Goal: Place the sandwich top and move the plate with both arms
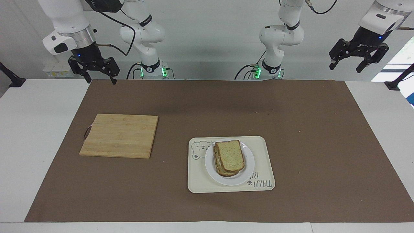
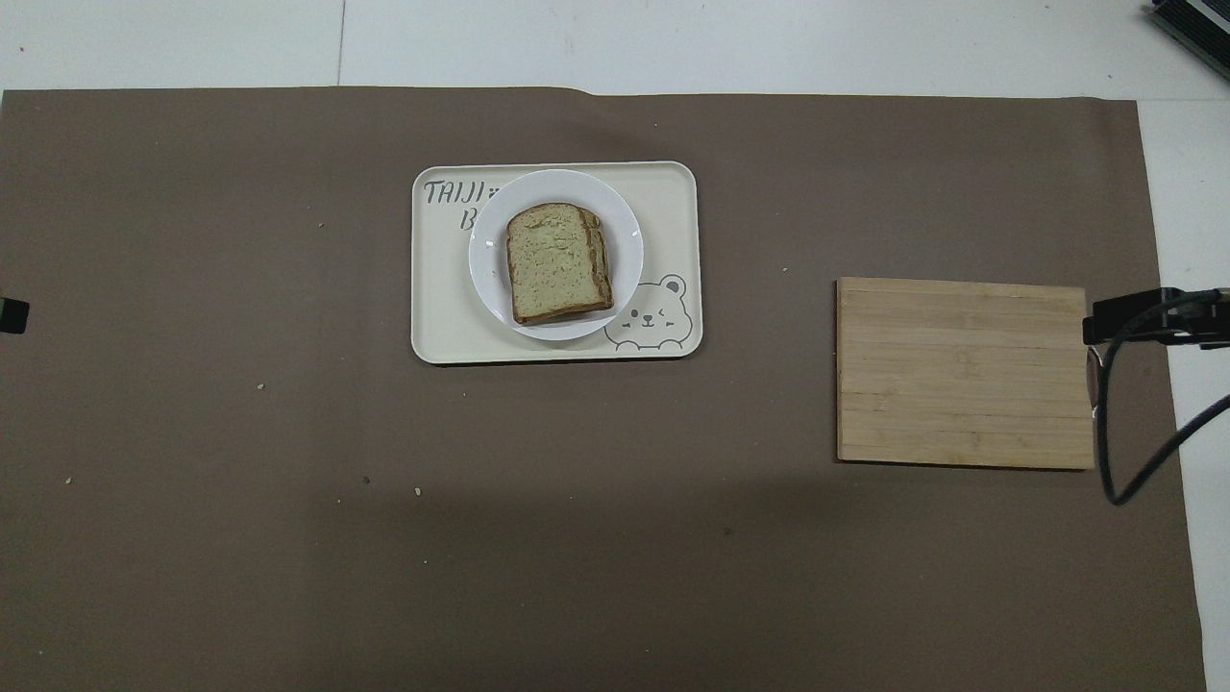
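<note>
Pale speckled sandwich top w/ brown crust (image 1: 230, 156) lies on the stacked sandwich, on the small round white plate (image 1: 248, 170), which sits on the rectangular cream tray w/ bear drawing (image 1: 263, 158) mid brown mat (image 1: 291, 113). Bamboo cutting board (image 1: 120, 135) lies toward right arm's end, bare. Left gripper (image 1: 358, 61) raised over the table's left-arm end, fingers apart, empty. Right gripper (image 1: 96, 73) over the mat's right edge by the board's handle, fingers apart, empty.

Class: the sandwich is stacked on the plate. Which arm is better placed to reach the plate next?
Neither clearly. The plate sits on the tray; left hand and right hand both hang open, high at the mat's sides.
</note>
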{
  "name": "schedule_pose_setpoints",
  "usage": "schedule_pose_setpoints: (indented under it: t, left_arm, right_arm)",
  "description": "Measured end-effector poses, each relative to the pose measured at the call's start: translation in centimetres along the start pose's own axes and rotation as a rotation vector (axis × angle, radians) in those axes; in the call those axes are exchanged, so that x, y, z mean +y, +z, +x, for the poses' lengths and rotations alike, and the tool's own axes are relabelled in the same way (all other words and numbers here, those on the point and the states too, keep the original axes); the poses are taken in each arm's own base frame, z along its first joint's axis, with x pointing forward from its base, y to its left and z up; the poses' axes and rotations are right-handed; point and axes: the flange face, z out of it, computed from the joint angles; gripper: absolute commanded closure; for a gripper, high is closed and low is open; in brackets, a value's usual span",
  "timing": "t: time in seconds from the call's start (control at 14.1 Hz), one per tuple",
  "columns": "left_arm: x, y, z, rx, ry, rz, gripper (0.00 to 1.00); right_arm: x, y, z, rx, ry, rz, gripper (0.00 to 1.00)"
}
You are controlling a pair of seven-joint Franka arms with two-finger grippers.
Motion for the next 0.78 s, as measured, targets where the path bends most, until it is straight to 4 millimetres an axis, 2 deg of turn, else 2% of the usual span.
schedule_pose_setpoints:
  t: [0.78]
  left_arm:
    - [0.77, 0.44, -0.9, -0.075, 0.01, 0.01, 0.0]
  right_arm:
    - [0.0, 0.0, 0.0, 0.0, 0.0, 0.0, 0.0]
